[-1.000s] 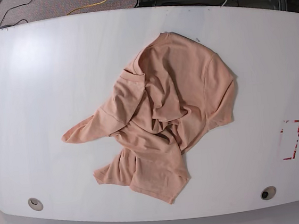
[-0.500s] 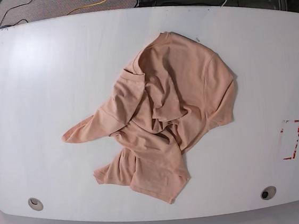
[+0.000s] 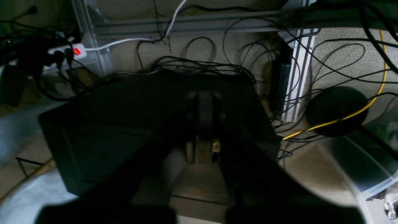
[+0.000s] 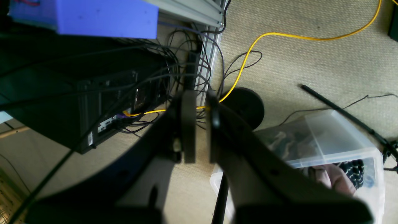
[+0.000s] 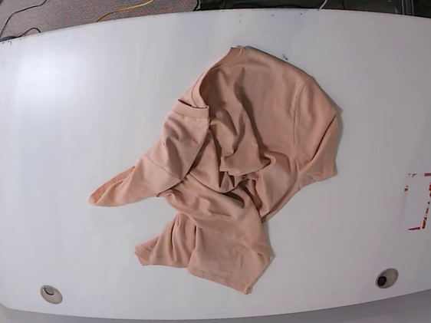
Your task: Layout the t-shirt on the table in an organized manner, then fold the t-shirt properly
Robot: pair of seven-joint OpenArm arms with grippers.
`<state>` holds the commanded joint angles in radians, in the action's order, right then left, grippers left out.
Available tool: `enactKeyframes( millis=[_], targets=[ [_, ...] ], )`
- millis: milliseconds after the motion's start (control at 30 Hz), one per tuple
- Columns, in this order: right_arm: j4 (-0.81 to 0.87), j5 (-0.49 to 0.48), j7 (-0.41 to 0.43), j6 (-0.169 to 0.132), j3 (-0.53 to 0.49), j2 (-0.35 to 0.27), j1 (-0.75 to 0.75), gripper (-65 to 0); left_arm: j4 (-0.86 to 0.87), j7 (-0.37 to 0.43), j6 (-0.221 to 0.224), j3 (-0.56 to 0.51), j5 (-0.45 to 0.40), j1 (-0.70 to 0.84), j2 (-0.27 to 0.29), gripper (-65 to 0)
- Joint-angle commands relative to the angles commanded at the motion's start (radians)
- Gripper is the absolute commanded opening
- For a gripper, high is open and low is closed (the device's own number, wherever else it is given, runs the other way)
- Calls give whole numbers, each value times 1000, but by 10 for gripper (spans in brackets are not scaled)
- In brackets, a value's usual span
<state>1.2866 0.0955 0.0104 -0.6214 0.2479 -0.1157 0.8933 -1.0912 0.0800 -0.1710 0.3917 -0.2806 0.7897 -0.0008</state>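
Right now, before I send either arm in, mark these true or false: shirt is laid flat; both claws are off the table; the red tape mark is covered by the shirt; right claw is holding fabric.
1. The t-shirt is laid flat: false. It lies crumpled and bunched on the table.
2. Neither claw is over the table: true. Both wrist views show floor and cables.
3. The red tape mark is covered: false. It lies bare, apart from the shirt.
4. The right claw holds fabric: false. Nothing is between its fingers.
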Motion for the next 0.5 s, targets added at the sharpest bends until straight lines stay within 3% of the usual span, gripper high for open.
enactKeyframes(
  millis=[267,500],
  targets=[
    [132,1,-14,3,-1,-2,67,-608,-115,-10,-2,-2,19,63,-17,-650],
    [300,-22,-36,-7,-6,-6,162,-611,-336,-37,-6,-13,108,169,-40,-650]
  ],
)
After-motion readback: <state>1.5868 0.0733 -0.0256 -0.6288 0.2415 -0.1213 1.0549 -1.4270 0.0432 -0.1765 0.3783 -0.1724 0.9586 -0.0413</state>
